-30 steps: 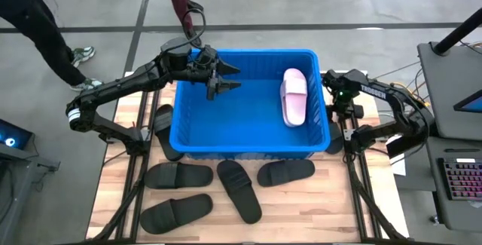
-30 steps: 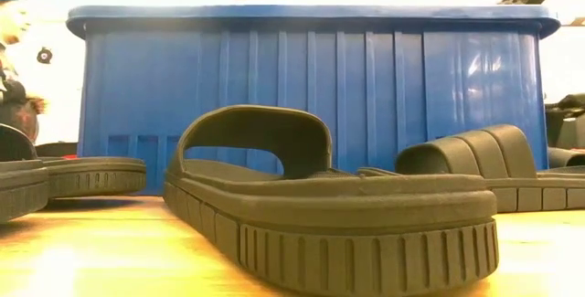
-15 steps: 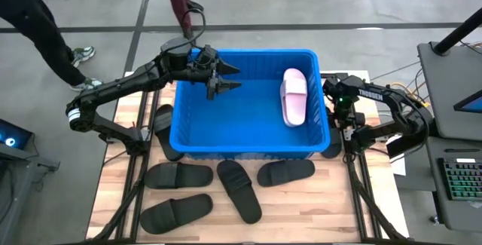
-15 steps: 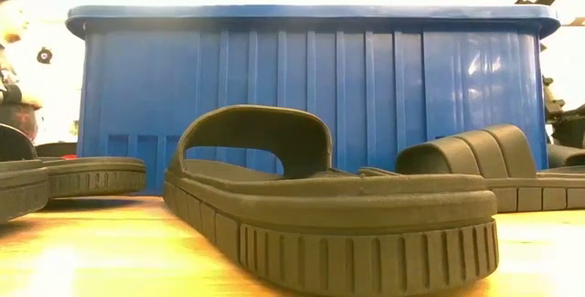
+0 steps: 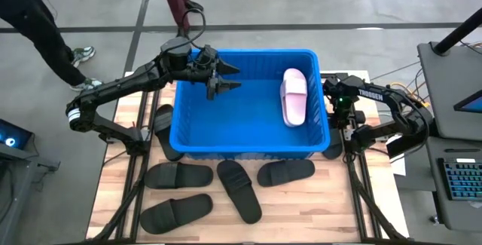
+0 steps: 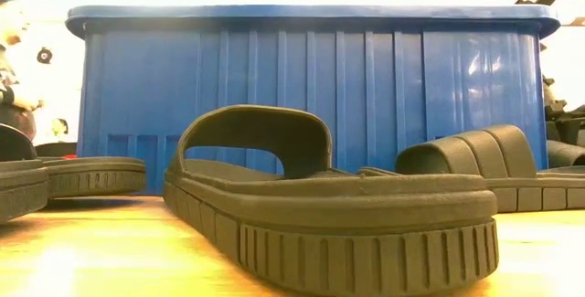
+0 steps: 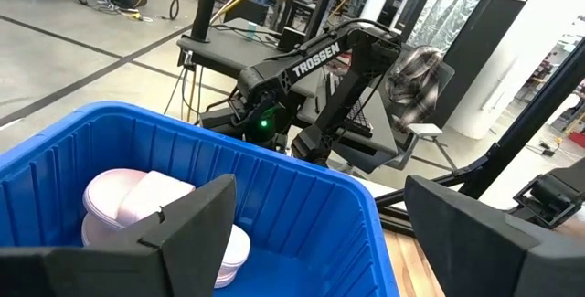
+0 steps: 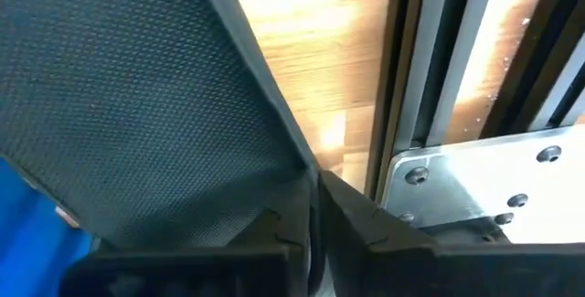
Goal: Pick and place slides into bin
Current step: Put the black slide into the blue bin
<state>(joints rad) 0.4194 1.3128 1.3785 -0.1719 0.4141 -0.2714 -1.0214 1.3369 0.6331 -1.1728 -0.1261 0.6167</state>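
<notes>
While one pink slide (image 5: 294, 96) lies in the bin (image 5: 248, 151), six black slides (image 5: 239, 190) show; left hand (image 5: 224, 78) apart, right hand (image 5: 346, 127) together.

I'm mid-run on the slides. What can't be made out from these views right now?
- Whether the right gripper holds anything: right wrist view shows it shut beside a dark textured surface, too close to identify; in the high view its own arm hides the tips.
- What lies in the bin: low view, blocked by its front wall.
- The black slide left of the bin: high view, partly covered by the bin's rim.
</notes>
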